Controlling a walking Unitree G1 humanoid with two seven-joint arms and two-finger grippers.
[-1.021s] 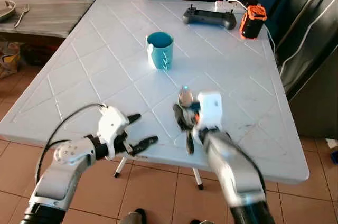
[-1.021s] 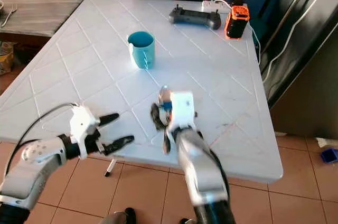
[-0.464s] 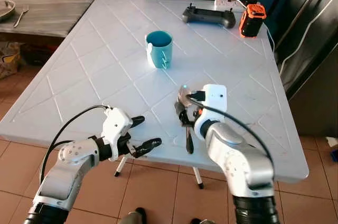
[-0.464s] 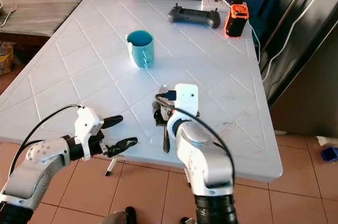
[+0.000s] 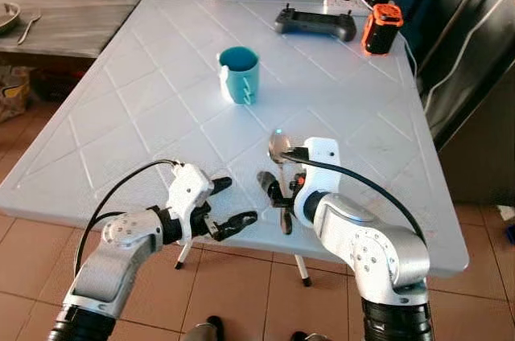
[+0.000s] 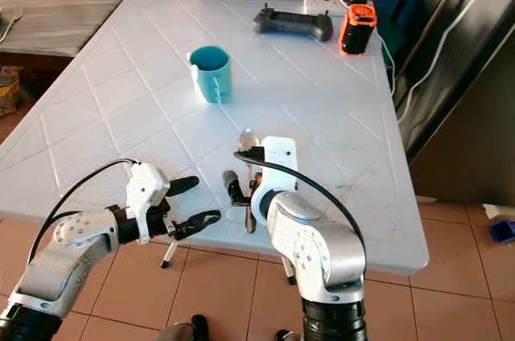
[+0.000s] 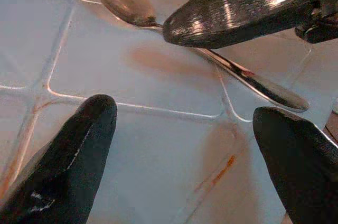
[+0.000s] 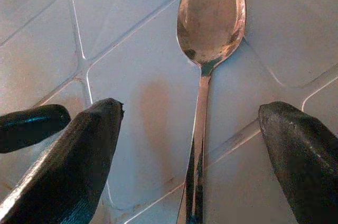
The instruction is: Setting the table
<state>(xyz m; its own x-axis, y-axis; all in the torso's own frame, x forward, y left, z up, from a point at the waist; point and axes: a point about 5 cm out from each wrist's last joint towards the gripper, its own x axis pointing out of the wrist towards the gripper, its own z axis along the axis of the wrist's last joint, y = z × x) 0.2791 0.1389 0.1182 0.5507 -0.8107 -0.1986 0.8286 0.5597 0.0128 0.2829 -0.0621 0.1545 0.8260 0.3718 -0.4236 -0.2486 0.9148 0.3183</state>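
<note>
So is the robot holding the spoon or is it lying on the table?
Lying on the table. The spoon rests flat, bowl up, between the right gripper's spread fingers, which don't touch it.

Spoon point(image 7: 132, 7) flat on table point(image 7: 137, 139), beyond spread end effector point(image 7: 185, 152).

Both grippers point(image 5: 228, 203) point(image 5: 275, 196) seemingly open.

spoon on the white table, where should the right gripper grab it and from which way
Probably the thin handle, just behind the bowl, from straight above. The spoon lies flat on the table, handle toward the robot. The right gripper hangs open, its fingers on either side of the handle.
</note>
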